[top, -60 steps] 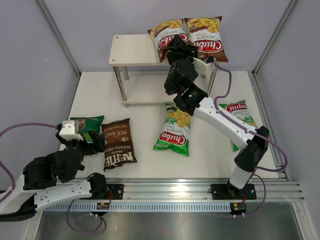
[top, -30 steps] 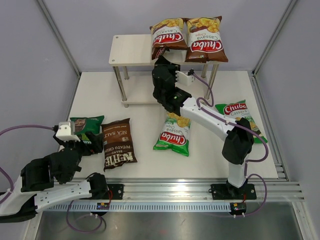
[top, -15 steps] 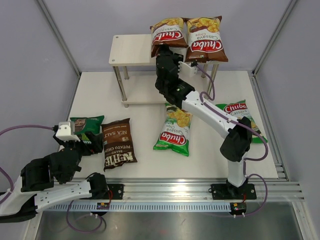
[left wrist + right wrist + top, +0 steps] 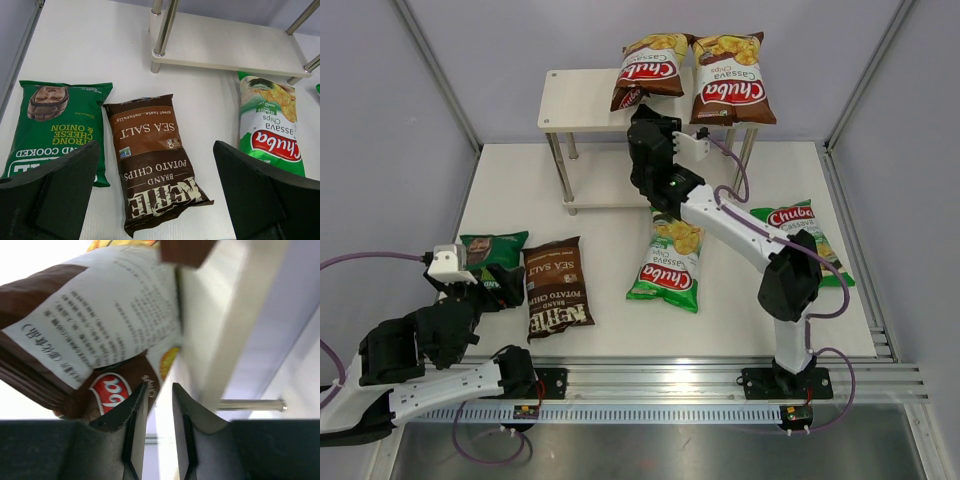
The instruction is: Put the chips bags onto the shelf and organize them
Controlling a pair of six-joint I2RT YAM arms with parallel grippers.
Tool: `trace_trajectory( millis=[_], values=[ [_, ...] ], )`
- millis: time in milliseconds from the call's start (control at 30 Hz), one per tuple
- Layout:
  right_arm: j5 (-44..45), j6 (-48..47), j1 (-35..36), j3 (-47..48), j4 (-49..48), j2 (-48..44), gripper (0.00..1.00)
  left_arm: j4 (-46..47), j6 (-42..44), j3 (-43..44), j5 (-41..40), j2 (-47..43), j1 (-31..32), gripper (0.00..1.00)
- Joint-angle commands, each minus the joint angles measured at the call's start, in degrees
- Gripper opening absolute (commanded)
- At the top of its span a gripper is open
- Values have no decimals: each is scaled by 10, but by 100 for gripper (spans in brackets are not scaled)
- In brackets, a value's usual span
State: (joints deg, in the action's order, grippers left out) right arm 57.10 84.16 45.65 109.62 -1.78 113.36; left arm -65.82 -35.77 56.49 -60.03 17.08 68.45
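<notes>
**Right gripper (image 4: 159,385) meets a tilted brown Chuba bag (image 4: 650,68) on the shelf (image 4: 580,100).**
At the table's (image 4: 520,190) 12 o'clock, the bag's corner lies over the shelf top, short of its 6 o'clock edge, against one fingertip (image 4: 140,392) of narrowly parted jaws. The left gripper (image 4: 156,145) gapes wide, facing the Kettle bag (image 4: 155,165).

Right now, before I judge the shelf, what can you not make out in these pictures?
Right wrist view: blurred close-up; whether the right end effector grips the tilted brown Chuba bag is unclear.
Top view: the right arm covers part of the right-hand green Chuba bag.
Top view: the left wrist hides the dark green bag's near end; in the left wrist view a finger covers its brand name.
</notes>
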Motion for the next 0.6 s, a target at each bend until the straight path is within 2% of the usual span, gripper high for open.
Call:
trace_trajectory(
  millis=[0,67,167,400,433,467,567],
  values=[
    [-9,-27,0,-54,-57,-81,34,26,-1,-2,-11,1,-2,99],
    [-42,-46,0,-112,-82,-128,42,18,-11,1,-18,12,-2,99],
    [-100,-131,0,-177,-146,-188,55,2,-33,13,-31,33,-2,99],
    [-266,-277,0,-252,-123,-292,83,41,-48,28,30,73,-2,99],
    [-291,-303,-1,-275,-122,-316,88,50,-47,26,53,77,-2,99],
    [-337,-341,0,-286,-100,-328,98,60,-48,20,60,81,-2,99],
    [-443,-407,0,-333,-47,-365,100,48,-64,15,65,108,-2,99]
  ],
)
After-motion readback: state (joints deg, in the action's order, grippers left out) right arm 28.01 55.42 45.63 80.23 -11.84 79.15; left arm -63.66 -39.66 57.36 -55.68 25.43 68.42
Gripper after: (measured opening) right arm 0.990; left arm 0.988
